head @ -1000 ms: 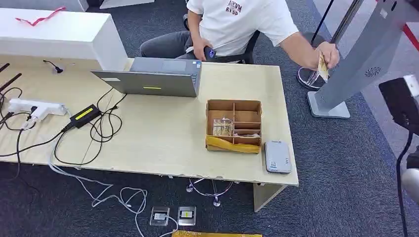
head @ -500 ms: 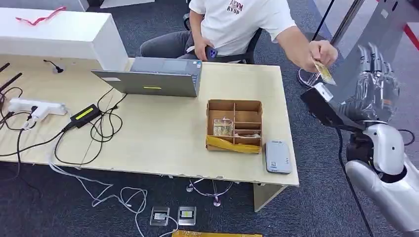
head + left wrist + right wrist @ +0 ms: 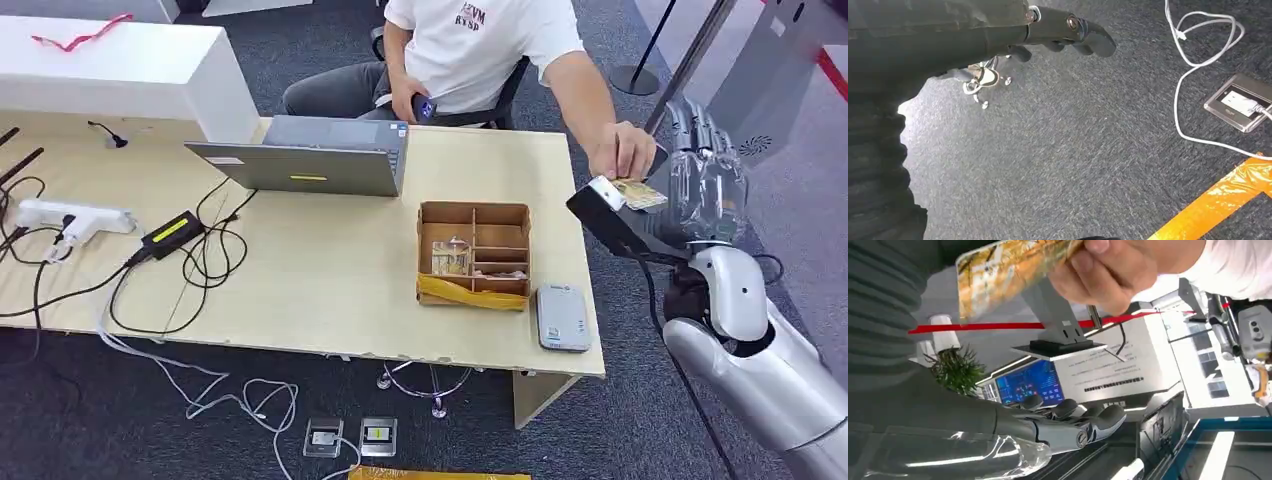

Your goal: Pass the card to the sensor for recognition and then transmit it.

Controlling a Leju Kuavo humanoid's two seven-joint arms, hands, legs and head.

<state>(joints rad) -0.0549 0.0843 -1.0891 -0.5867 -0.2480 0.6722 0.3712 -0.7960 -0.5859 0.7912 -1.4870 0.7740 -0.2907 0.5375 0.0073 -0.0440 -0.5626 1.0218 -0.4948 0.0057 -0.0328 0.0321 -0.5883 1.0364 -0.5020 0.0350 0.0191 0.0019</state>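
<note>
Beside the table (image 3: 300, 270), right hand (image 3: 705, 180), fingers spread, has neared the person's card (image 3: 638, 193)

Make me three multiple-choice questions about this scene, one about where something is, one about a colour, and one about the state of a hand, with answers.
1. Where is the grey card reader?
A. On the table's near right corner, beside the cardboard box
B. On top of the laptop
C. On the floor by the sockets

2. What colour is the tape strip on the carpet in the left wrist view?
A. Blue
B. Orange
C. White

3. Who holds the card?
A. The robot's left hand
B. Nobody; it lies in the box
C. The person's hand, at the robot's raised right hand

Answers:
1. A: the card reader lies on the table right of the cardboard box.
2. B: the tape strip is orange.
3. C: the person's hand pinches the card beside the right hand, whose fingers are extended; the left hand hangs over carpet.
</note>
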